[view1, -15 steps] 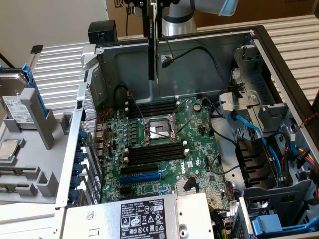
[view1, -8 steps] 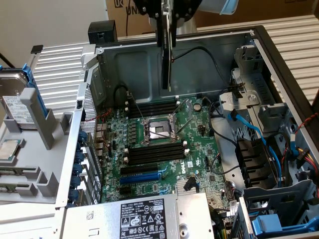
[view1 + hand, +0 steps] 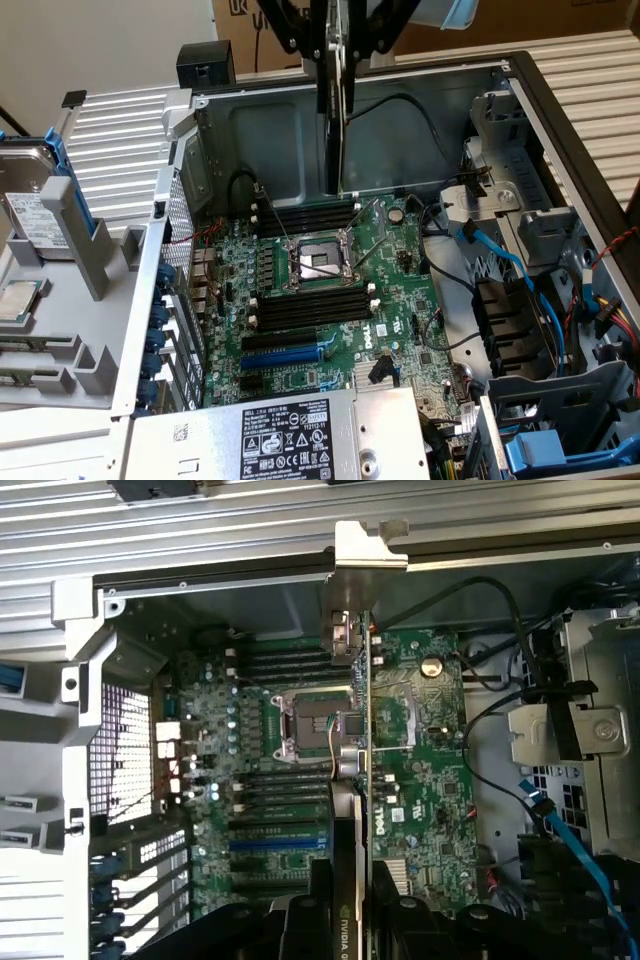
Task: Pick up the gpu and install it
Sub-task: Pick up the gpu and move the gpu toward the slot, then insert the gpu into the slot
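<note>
The gpu (image 3: 335, 120) hangs edge-on and upright above the open computer case, held from above by my gripper (image 3: 343, 35), which is shut on it. Its lower end sits high above the green motherboard (image 3: 400, 290). In the wrist view the gpu (image 3: 357, 730) runs away from my gripper (image 3: 345, 920) as a thin edge, and its silver end bracket (image 3: 365, 565) is at the far end near the case wall. Below it lie the processor socket (image 3: 305, 720) and the blue expansion slot (image 3: 275, 842).
A power supply (image 3: 290, 435) with a label sits at the near end of the case. Blue data cables (image 3: 520, 280) and drive cages (image 3: 560, 400) stand on the exterior view's right. A hard drive (image 3: 30, 200) and a processor (image 3: 20, 300) rest on a grey fixture outside the case.
</note>
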You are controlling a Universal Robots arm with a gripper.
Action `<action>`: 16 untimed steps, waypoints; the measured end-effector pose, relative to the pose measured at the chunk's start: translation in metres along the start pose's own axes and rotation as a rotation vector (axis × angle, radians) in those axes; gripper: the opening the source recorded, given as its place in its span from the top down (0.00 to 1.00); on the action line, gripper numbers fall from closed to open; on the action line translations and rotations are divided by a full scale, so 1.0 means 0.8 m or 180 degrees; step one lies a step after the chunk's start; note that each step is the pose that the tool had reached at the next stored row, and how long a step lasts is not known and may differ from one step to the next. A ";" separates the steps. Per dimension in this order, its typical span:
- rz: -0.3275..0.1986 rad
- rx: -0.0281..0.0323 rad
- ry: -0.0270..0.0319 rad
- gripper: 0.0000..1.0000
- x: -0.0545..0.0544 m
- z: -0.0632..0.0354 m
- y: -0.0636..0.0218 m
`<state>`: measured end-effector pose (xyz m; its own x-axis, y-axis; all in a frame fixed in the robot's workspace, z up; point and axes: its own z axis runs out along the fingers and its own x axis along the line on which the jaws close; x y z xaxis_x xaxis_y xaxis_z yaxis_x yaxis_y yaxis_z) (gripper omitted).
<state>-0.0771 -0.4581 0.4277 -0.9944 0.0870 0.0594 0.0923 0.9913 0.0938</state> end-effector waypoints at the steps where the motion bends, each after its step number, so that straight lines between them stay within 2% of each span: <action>1: 0.0000 0.0000 0.0003 0.74 0.000 0.001 0.000; 16: 0.0006 0.0006 0.0060 0.74 0.000 0.001 0.000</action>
<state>-0.0771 -0.4580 0.4273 -0.9931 0.0870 0.0784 0.0941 0.9913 0.0919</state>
